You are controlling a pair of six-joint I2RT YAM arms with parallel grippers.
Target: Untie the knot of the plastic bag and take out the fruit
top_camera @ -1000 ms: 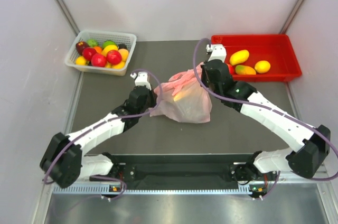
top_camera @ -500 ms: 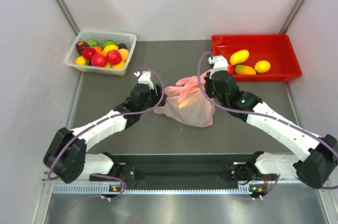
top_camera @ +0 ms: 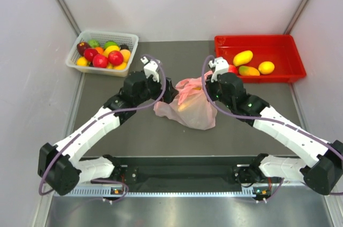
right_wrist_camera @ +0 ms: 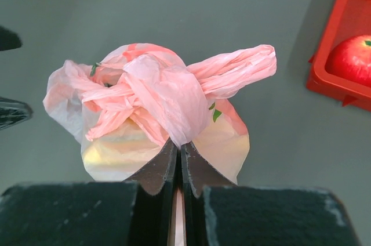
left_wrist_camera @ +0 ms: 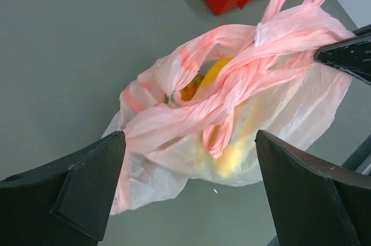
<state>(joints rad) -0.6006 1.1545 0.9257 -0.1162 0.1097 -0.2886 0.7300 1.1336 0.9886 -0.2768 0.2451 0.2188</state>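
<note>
The pink plastic bag [top_camera: 188, 108] hangs above the table between my two grippers. My left gripper [top_camera: 168, 91] stands open just left of the bag [left_wrist_camera: 272, 112], its fingers [left_wrist_camera: 87, 188] wide apart with nothing between them. My right gripper [right_wrist_camera: 180, 146] is shut on pink plastic just below the knot [right_wrist_camera: 155, 92], at the bag's right side [top_camera: 207, 89]. One twisted strap [right_wrist_camera: 237, 67] sticks out to the right. Yellow fruit [left_wrist_camera: 217, 71] shows through a gap in the bag's top and as a glow through the thin plastic; the rest of the fruit is hidden.
A white basket [top_camera: 110, 33] heaped with small red, orange and green fruit stands at the back left. A red tray [top_camera: 257, 38] with yellow mangoes and a red apple [right_wrist_camera: 351, 60] stands at the back right, close behind my right gripper. Grey walls close in both sides.
My left gripper has let go of the bag, opened wide and drawn up and back from it. The right gripper stays shut on the bag.
</note>
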